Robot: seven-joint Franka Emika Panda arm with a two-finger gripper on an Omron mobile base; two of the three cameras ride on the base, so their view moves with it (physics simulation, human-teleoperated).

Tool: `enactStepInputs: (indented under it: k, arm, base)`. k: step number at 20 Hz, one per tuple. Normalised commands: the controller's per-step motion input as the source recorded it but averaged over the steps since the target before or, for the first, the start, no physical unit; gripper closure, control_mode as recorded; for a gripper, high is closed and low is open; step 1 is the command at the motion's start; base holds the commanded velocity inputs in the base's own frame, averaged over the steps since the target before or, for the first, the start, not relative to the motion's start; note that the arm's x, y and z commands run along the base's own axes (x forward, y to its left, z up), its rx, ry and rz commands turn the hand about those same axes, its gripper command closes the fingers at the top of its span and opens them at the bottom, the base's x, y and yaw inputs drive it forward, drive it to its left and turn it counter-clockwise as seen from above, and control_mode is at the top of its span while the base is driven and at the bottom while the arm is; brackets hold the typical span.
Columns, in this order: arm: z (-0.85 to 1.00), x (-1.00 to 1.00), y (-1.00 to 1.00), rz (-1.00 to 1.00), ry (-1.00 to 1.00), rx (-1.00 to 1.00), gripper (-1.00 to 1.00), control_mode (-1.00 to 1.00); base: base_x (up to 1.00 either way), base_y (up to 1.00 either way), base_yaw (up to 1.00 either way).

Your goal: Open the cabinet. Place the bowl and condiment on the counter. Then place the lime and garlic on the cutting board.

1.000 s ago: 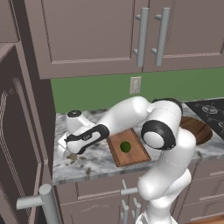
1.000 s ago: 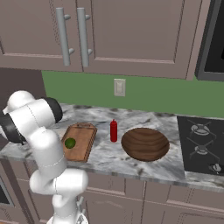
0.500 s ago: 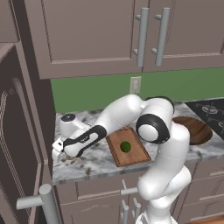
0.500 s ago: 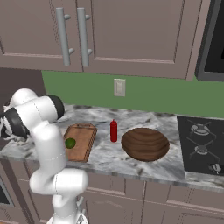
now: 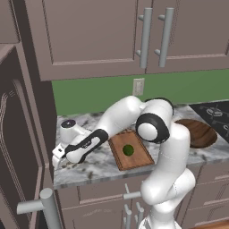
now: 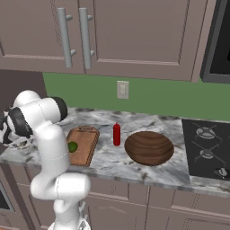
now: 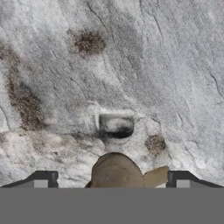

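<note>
Step in hand, as I read it: grab the garlic (image 7: 116,171) and move it to the cutting board (image 5: 131,150); hand (image 7: 111,180) is low over the far-left end of the worktop (image 5: 103,167), fingers spread about as wide as they go, holding nothing; in the hand view the garlic sits right between the two tips, tan lump resting on the marble with a small stub sticking out to one side; whether the tips touch the marble, can't tell. Rest of the scene: lime (image 5: 128,149) already on the board; condiment (image 6: 117,134) upright just right of the board; bowl (image 6: 149,148) further right on the worktop, near the hob; cabinet (image 5: 18,147) door swung open at the left edge, bar handle poking out near the base. To do this well, my take: garlic looks centred laterally, so no sideways correction; drop a touch more so the pads meet the bulb at its widest girth, not the top curve; close slowly, since it's rounded and lumpy and will likely squirt out if pinched high or off-centre; keep the stub clear of the pads. Lift straight up before swinging right; the arm is folded tight near the open door, so watch elbow clearance. Set it down on bare board beside the lime, not on it; the raised rim should stop any roll.
</note>
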Motion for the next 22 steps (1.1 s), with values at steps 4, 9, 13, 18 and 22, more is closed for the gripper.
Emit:
enactStepInputs:
  k: [4, 9, 13, 18, 22]
  arm:
    - [-0.18, 0.0, 0.18, 0.0, 0.0, 0.0, 1.0, -1.0]
    - [-0.07, 0.0, 0.2, 0.0, 0.02, 0.0, 1.0, -1.0]
    - [0.0, 0.0, 0.01, 0.01, 0.0, 0.01, 1.0, -1.0]
    - [0.04, -0.01, 0.0, 0.0, 0.0, 0.02, 1.0, -1.0]
    - [0.15, 0.0, -0.05, 0.0, 0.0, 0.02, 1.0, -1.0]
  base:
    - [0.0, 0.0, 0.0]
    - [0.0, 0.0, 0.0]
    - [0.0, 0.0, 0.0]
    - [0.0, 0.0, 0.0]
    - [0.0, 0.0, 0.0]
